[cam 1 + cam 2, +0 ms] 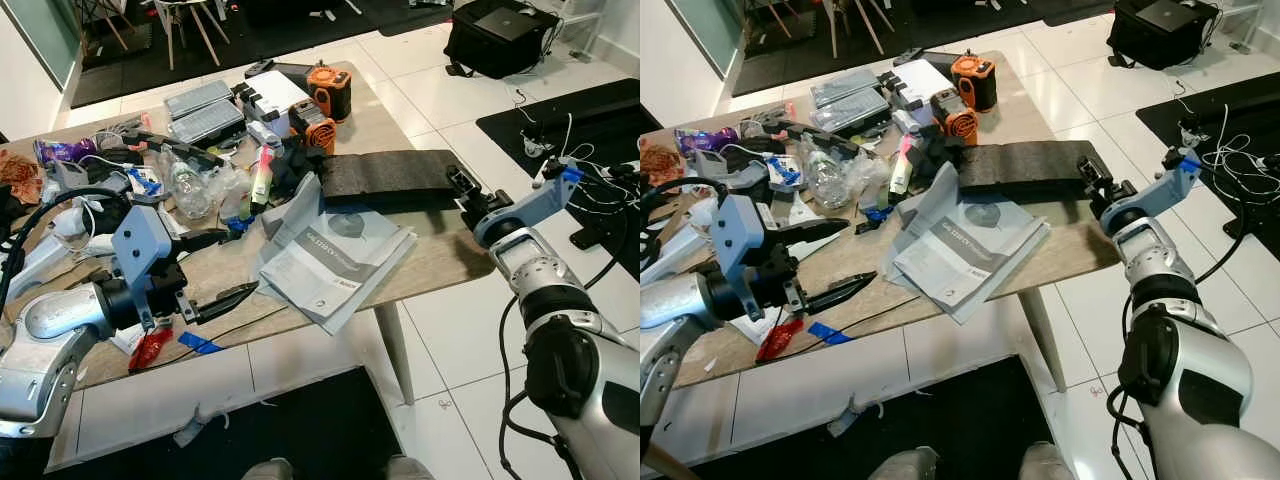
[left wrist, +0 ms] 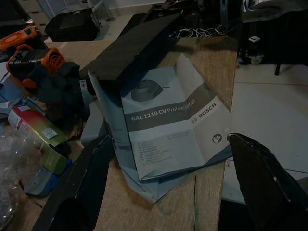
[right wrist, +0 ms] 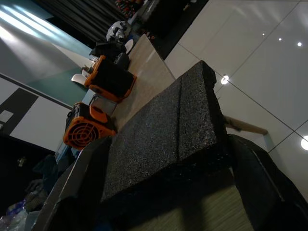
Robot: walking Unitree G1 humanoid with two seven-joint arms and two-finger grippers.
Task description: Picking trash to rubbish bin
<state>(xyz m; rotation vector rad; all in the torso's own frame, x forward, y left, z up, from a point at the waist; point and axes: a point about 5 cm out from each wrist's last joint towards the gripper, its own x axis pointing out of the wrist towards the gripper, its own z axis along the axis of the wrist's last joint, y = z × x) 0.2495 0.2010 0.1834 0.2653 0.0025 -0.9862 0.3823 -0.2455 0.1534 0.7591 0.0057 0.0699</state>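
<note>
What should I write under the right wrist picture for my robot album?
Right gripper with open fingers on either side of the black foam slab on the wooden table, orange tools behind.

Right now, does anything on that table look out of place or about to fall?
Yes. The grey Bosch leaflet lies unfolded and crumpled, one corner poking past the table edge. The black foam slab also juts past the table's end, where the right gripper straddles it. The left gripper is open beside the leaflet.
</note>
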